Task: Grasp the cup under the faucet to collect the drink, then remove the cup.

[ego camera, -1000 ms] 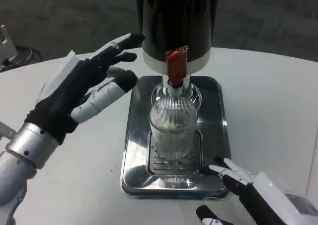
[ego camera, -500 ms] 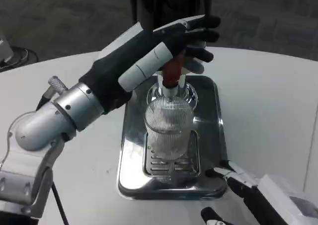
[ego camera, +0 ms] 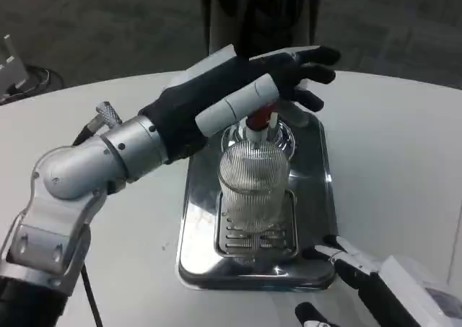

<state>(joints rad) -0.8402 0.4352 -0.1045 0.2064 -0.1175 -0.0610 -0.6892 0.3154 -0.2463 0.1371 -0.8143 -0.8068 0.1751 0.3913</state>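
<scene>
I'm working over the white table, where the dark drink dispenser stands at the far side on its steel drip tray. My left robot hand reaches across from the left, its fingers stretched out flat over the red faucet lever. It looks to be lying on or just over the lever; I cannot tell whether it presses. It holds nothing that I can see.

The ribbed glass cup stands upright on the tray's grate, directly under the spout and just below that hand. I can't make out any drink in it.

My right robot hand waits at the near right corner of the tray, fingers apart and empty, near the cup but not touching it.

As I judge it, the step is working the lever. I'd push it steadily with the flat fingers, keep my forearm clear of the cup's rim, and bring the right hand in around the cup before the flow starts, so it can't shift.
</scene>
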